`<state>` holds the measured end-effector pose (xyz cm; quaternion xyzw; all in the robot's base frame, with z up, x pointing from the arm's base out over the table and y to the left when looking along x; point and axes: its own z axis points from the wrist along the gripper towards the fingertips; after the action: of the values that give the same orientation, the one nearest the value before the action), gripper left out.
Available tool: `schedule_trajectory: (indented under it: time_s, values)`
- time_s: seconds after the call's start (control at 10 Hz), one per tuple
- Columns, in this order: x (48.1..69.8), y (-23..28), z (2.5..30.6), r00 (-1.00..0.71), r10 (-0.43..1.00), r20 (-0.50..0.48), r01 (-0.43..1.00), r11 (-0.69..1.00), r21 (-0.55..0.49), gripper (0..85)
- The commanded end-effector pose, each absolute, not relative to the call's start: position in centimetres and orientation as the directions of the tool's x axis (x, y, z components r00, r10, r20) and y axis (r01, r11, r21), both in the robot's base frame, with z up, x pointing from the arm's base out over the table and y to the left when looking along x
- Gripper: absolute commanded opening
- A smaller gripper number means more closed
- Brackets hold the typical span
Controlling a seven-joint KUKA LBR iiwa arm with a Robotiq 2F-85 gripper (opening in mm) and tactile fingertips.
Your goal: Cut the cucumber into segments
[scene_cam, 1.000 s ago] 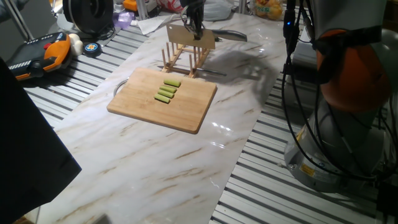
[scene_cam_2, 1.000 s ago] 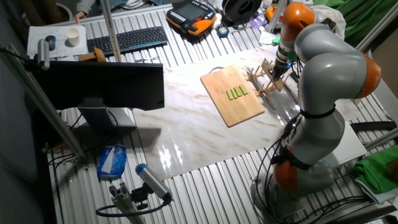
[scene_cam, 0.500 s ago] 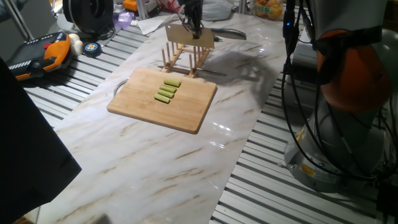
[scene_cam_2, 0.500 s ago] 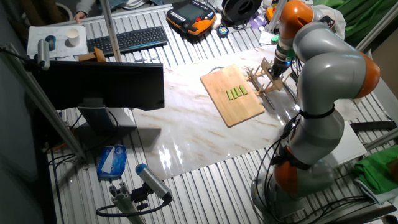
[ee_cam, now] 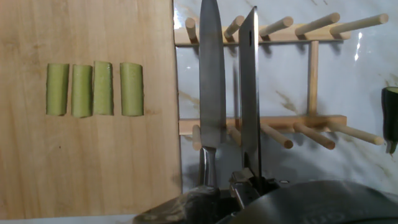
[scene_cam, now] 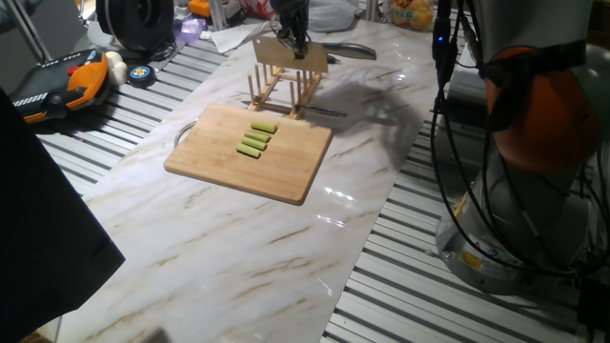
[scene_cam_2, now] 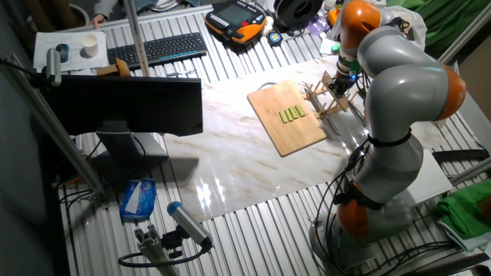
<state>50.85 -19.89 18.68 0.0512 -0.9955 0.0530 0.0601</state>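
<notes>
Four segments sit lined up upper left on the board. The gripper is clamped on a knife over the rack. I'd ease that blade straight into its slot, no twisting.

The four segments are pale yellow-green with darker green skin along their edges. They lie on a light tan wooden cutting board with fine grain. The peg rack is pale, honey-coloured wood. Two knife blades are grey steel. The table is white marble with brown veining. At the frame's right edge in the hand view sits a dark green piece, possibly the cucumber. The arm is grey with orange joints.
</notes>
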Motion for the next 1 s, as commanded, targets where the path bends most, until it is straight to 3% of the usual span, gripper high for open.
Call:
schedule_trajectory:
  time_s: [0.0, 0.9]
  values:
    - [50.88, -19.85, 18.7, -0.987, -0.098, 0.124, -0.111, 0.989, -0.102, 0.7]
    - [51.44, -19.47, 19.0, -0.99, -0.089, 0.106, -0.102, 0.986, -0.132, 0.7]
